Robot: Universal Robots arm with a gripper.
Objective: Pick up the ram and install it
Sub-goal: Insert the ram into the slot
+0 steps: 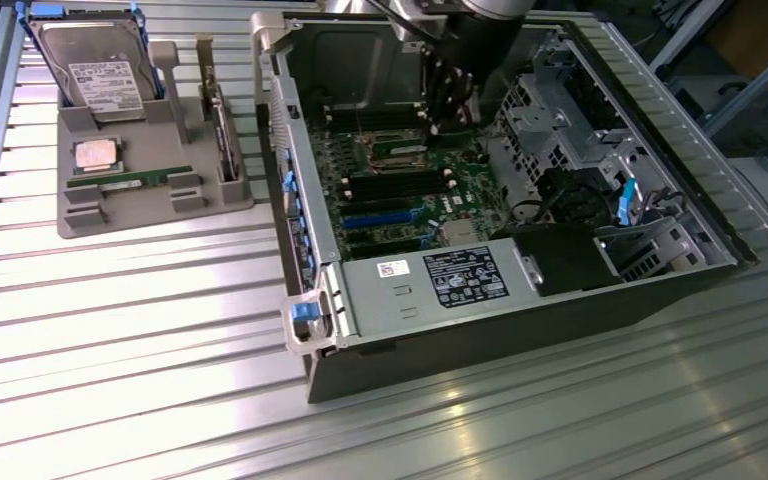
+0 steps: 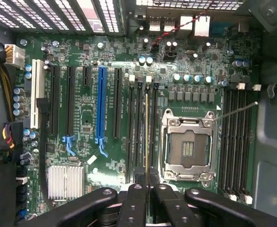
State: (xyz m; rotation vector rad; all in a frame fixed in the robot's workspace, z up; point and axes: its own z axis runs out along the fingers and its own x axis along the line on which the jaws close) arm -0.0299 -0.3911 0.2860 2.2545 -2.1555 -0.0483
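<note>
Pinching the ram [image 2: 146, 135] edge-on, my claw [image 2: 147, 187] hangs over the motherboard's [image 2: 105, 156] slots; risk I judge: slight misalignment jams or bends it

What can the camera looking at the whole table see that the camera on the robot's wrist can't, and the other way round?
Exterior view alone: the grey holder on the table, carrying a hard drive, a CPU chip and a spare ram stick.

Wrist view alone: the tool shut on the ram, edge-on over the memory slots, beside the empty CPU socket.

Both: the motherboard inside the open case.
</note>
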